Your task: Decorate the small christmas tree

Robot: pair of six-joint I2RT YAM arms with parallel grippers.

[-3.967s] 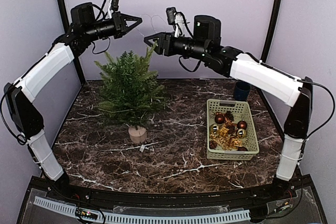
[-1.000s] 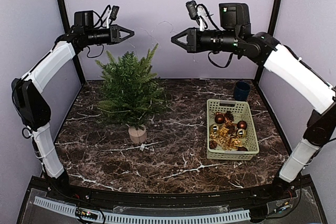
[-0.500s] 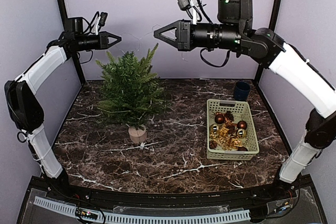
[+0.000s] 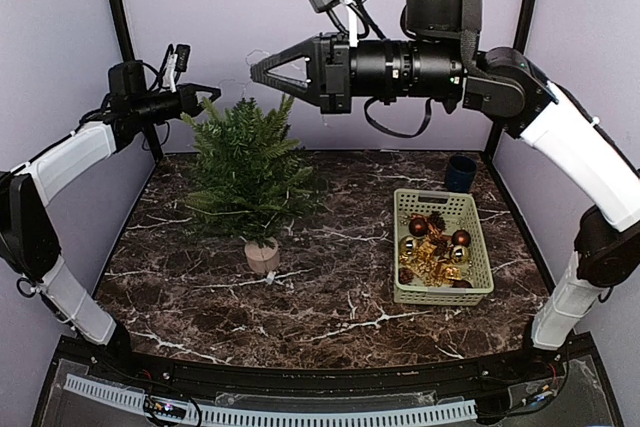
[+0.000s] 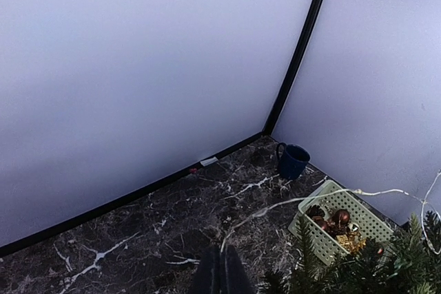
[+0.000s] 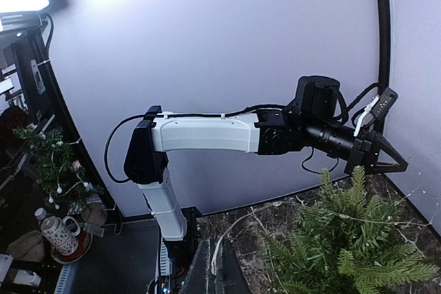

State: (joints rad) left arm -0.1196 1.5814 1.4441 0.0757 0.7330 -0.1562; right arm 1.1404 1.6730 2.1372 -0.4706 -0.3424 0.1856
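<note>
We pinch a thin white wire [image 5: 303, 200] between the clenched left gripper [image 4: 213, 92] and right gripper [image 4: 255, 71], just above the small christmas tree [image 4: 248, 167], apparently partly draped, with baubles [image 4: 461, 238] waiting in the basket [image 4: 437, 194] far below the right gripper.

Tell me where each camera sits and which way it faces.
Top external: above and behind the arms, looking down; both arms, tree and basket show.
Left wrist: looks right and down past its closed fingers to the mug and basket.
Right wrist: looks left past its closed fingers at the left arm.
Shared: both wrist views show the tree and wire.
</note>
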